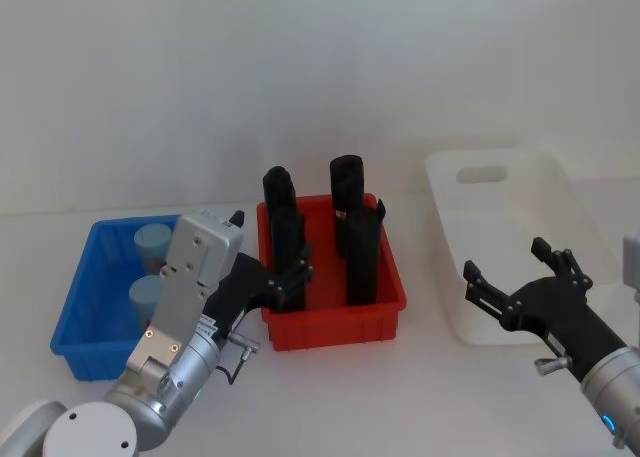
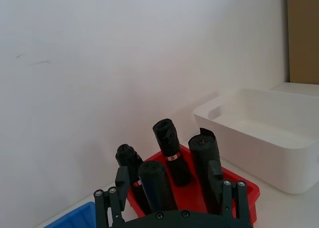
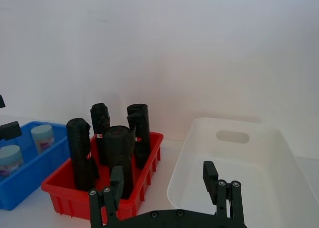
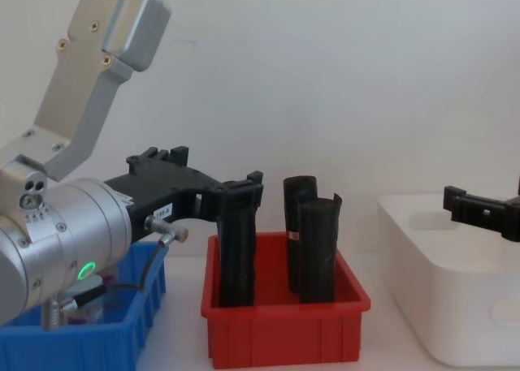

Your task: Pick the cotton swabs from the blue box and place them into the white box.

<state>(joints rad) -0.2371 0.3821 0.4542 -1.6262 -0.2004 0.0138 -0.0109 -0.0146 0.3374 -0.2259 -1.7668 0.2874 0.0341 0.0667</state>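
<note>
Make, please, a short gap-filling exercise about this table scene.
The blue box holds the cotton swabs; the white box holds ____.
The red bin holds ____ black rolls.
The left claw and the right claw are both ____.
Missing words: nothing, four, open.

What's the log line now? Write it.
left gripper open, by red bin | right gripper open, near white box | cotton swabs two in blue box

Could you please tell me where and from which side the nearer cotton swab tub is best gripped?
Probably grip the nearer cotton swab tub across its round sides below the lid, coming from above: it stands upright, hemmed by the blue box walls.
</note>
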